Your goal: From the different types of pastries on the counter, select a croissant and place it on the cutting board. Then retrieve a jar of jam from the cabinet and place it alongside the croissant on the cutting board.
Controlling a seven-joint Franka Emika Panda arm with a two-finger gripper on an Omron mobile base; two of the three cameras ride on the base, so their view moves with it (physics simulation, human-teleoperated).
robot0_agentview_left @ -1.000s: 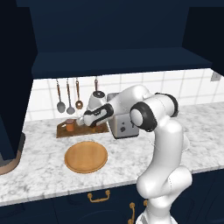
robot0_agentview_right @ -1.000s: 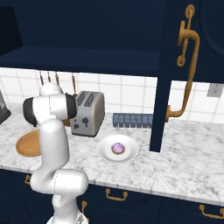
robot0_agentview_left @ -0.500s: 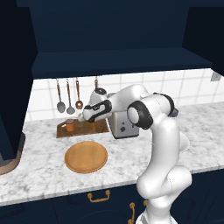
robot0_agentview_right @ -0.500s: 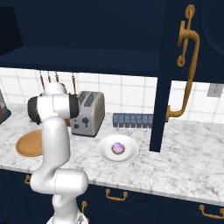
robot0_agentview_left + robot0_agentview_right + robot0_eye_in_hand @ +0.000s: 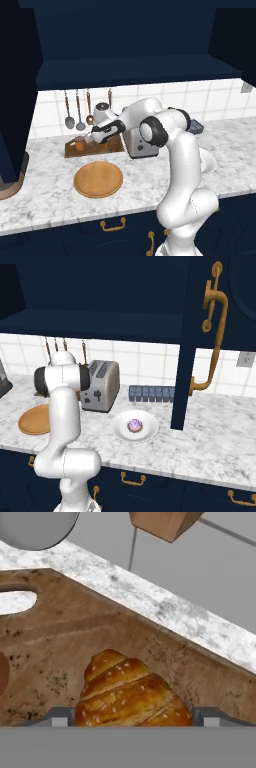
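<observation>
Marbled white-grey bench [image 5: 150, 175] runs under a navy wall cabinet [image 5: 125, 40], white tile behind, hanging utensils [image 5: 77, 110] on the wall, navy drawers with brass handles [image 5: 112, 225] below. On the bench: dark cutting board [image 5: 112, 146] at the back, round tan wooden plate [image 5: 98, 179] in front of it, toaster [image 5: 100, 386] just right of the board, and well off to the right a white plate with the purple-frosted pastry [image 5: 134, 425]. Cabinet door [image 5: 205, 341] stands swung open in the right base view.

Hand [image 5: 95, 137] is low over the board. In the hand view the croissant [image 5: 131, 692] sits on the board's surface between the two tips at the bottom edge; the tips [image 5: 60, 717] stand spread either side of it, not pinching as far as shows, though contact at the very bottom is cut off. Board's handle slot [image 5: 17, 602] is at the upper left there. An orange-brown jar [image 5: 80, 144] already stands on the board's left end, just beside the hand.

Judgement: both items look placed, so this is the release at the end of the put-down. Next move calls for lifting straight up without nudging croissant or jar.
</observation>
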